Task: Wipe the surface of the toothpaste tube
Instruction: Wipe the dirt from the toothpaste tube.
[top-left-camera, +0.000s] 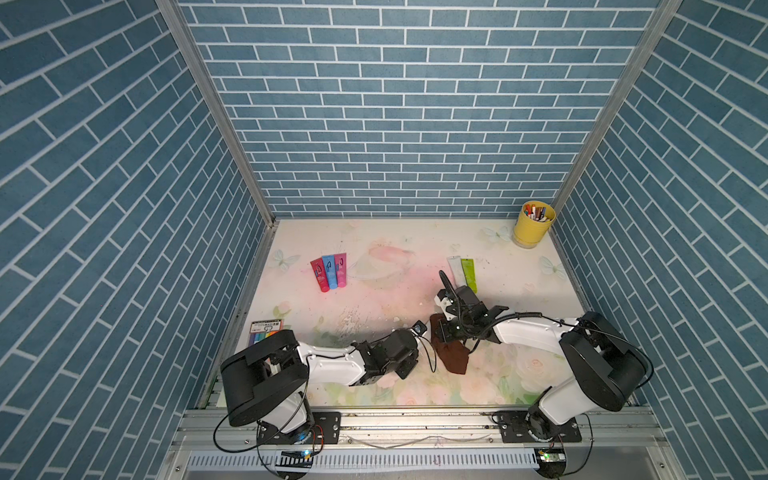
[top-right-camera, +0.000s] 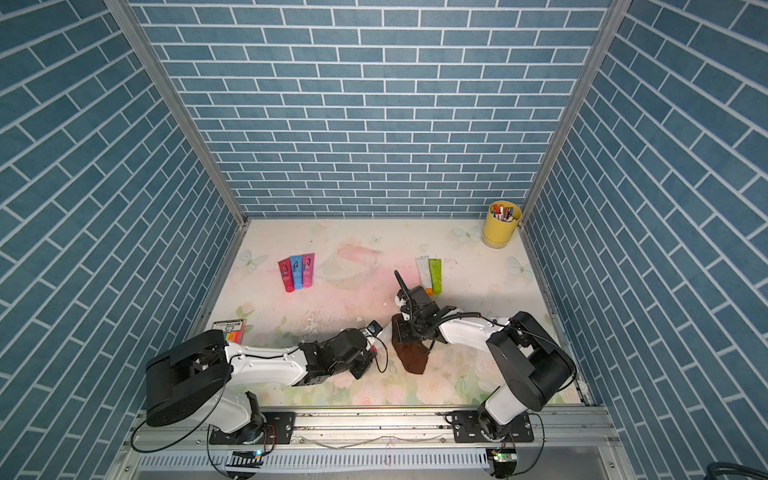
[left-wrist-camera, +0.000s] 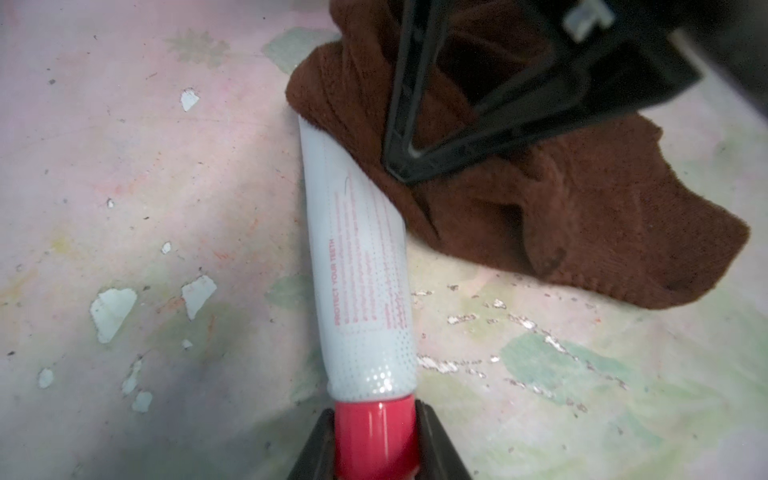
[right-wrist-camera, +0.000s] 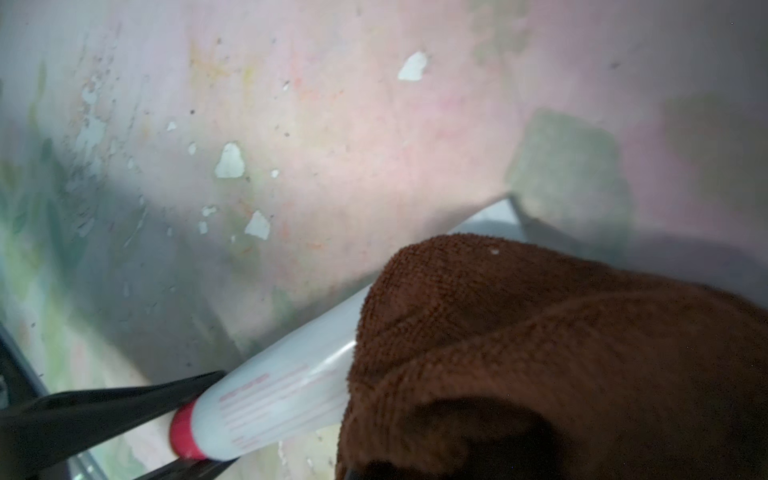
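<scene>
The table (top-left-camera: 415, 257), with its pale flower pattern and many scratches, is taking the whole floor between the blue brick walls. The left arm (top-left-camera: 332, 365) is reaching in from the near left, and the right arm (top-left-camera: 528, 332) is bending in from the near right, so both are meeting at the near middle. The brown cloth (top-left-camera: 453, 357) is hanging from the right jaws, which are clenched on its upper folds, and its lower part is lying on the table. The toothpaste tube (left-wrist-camera: 361, 257) is sitting just left of the cloth, between the two arms. The left jaws are grasping it by the red cap (left-wrist-camera: 376, 432), and the cloth is covering its middle. The tube is touching the table. A yellow cup (top-left-camera: 533, 226) of pens is standing in the far right corner. Three tubes (top-left-camera: 329, 272) are lying together at the far left, two tubes (top-left-camera: 464, 272) are lying beyond the right arm, and a marker pack (top-left-camera: 266, 330) is lying at the near left.
</scene>
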